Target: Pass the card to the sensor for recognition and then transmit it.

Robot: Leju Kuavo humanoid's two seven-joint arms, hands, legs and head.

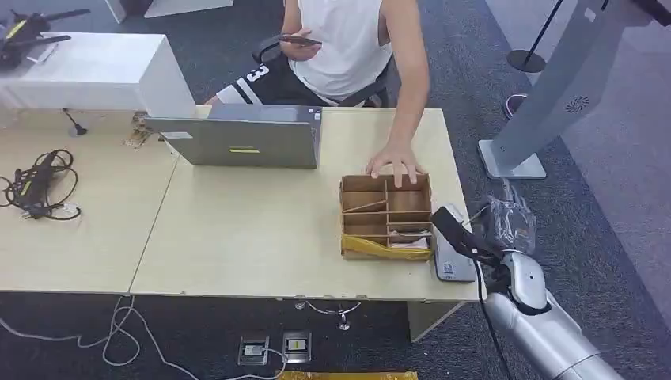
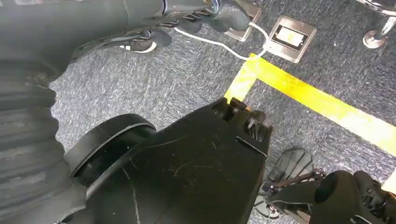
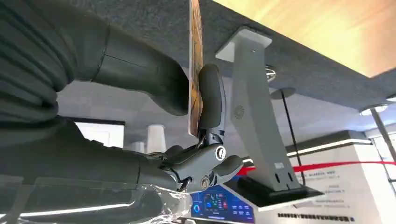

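Observation:
My right hand [image 1: 500, 237], partly wrapped in clear plastic, is just off the table's front right corner. It pinches a thin card [image 3: 194, 56] between thumb [image 3: 140, 70] and a finger [image 3: 211, 93], seen edge-on in the right wrist view. From the head, my right wrist camera is a dark strip just above the grey sensor [image 1: 451, 265] at the table edge. My left hand [image 2: 196, 16] hangs over the carpet with its fingers loosely extended, holding nothing.
A cardboard divider box [image 1: 386, 218] stands left of the sensor, with a seated person's hand [image 1: 396, 168] on its far rim. A grey laptop [image 1: 245, 141] and a cable bundle [image 1: 36, 186] lie further left. A grey kiosk stand [image 1: 546, 103] rises on the right.

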